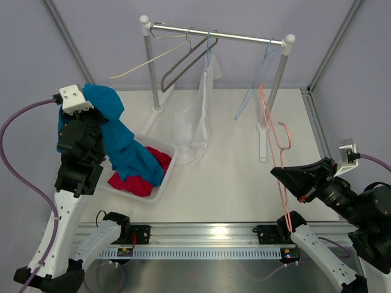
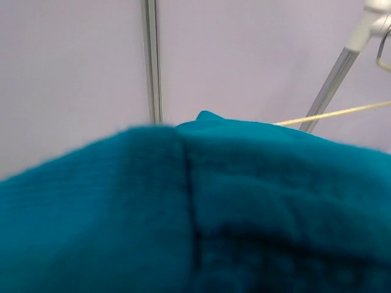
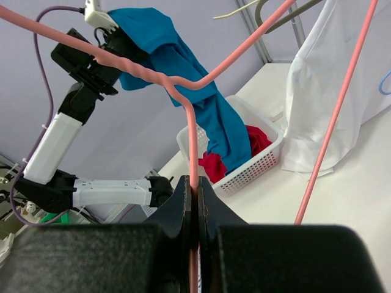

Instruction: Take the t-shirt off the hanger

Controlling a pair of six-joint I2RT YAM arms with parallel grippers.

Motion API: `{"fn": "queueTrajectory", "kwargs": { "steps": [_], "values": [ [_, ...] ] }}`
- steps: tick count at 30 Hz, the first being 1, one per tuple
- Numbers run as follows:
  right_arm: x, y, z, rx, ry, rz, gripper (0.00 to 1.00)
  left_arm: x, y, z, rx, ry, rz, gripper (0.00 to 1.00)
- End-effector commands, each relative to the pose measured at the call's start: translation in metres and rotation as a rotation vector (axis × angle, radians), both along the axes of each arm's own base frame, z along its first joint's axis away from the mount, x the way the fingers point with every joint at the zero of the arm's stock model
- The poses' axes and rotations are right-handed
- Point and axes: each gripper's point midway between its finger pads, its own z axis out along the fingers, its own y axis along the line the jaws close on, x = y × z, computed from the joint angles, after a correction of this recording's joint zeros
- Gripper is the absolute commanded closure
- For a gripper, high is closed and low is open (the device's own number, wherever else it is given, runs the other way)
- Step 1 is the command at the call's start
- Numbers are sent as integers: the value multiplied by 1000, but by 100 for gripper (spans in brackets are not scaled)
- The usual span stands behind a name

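Note:
A teal t-shirt (image 1: 122,143) hangs from my left gripper (image 1: 91,119), raised at the left. Its lower end trails into a white basket (image 1: 160,189). The cloth covers the left fingers and fills the lower half of the left wrist view (image 2: 214,207). My right gripper (image 1: 278,173) is shut on the wire of a bare pink hanger (image 1: 285,204), held above the table at the right. In the right wrist view the jaws (image 3: 194,195) pinch the pink hanger (image 3: 192,140) just below its hook. The teal t-shirt (image 3: 183,67) is apart from the hanger.
Red cloth (image 1: 131,183) lies in the basket. A clothes rack (image 1: 220,35) at the back holds a white shirt (image 1: 195,128), a grey hanger (image 1: 183,64), a cream hanger (image 1: 146,64) and a blue hanger (image 1: 250,97).

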Motion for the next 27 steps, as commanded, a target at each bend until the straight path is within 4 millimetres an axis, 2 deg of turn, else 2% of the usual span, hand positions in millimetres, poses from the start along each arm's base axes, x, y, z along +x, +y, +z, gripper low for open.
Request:
{"fn": "queueTrajectory", "kwargs": {
  "steps": [1,3,4,5,7,9,10,11,12,13,14,18,21,22,24,25,27],
  "values": [
    [6,5,10,-3,-52,13,100,0,2,10,-99,-57,10,100],
    [12,5,9,-9,-43,-3,100,1,7,-11,-125,-27,50,100],
    [14,5,11,-10,-40,-9,100,3,11,-33,-123,17,80,100],
    [16,6,12,-9,-39,-10,100,1,18,-40,-131,27,103,100],
    [23,10,14,9,-27,-8,100,0,16,-60,-172,76,89,100],
    [29,13,26,56,-49,-12,100,-2,17,-77,-214,112,97,100],
    [36,14,27,69,-44,-29,100,-4,15,-92,-216,161,94,100],
    [41,15,35,95,-69,-37,100,-5,15,-107,-218,197,98,100],
    [50,18,35,107,-43,-45,100,-7,14,-115,-255,208,104,100],
    [61,17,35,118,-32,-83,100,-11,11,-131,-264,262,96,100],
    [68,18,42,140,-48,-95,100,-14,11,-144,-277,295,97,100],
    [111,34,34,159,17,-137,100,-30,-1,-184,-407,386,79,100],
    [135,39,35,198,35,-168,100,-41,3,-205,-444,418,119,100],
    [139,40,36,206,37,-179,100,-45,5,-223,-446,450,141,98],
    [153,45,36,220,48,-188,100,-45,3,-241,-497,479,160,92],
    [157,47,36,223,50,-189,100,-46,-1,-257,-523,518,155,88],
    [170,54,31,223,72,-191,100,-40,-3,-272,-578,531,167,81]
  ]
}}
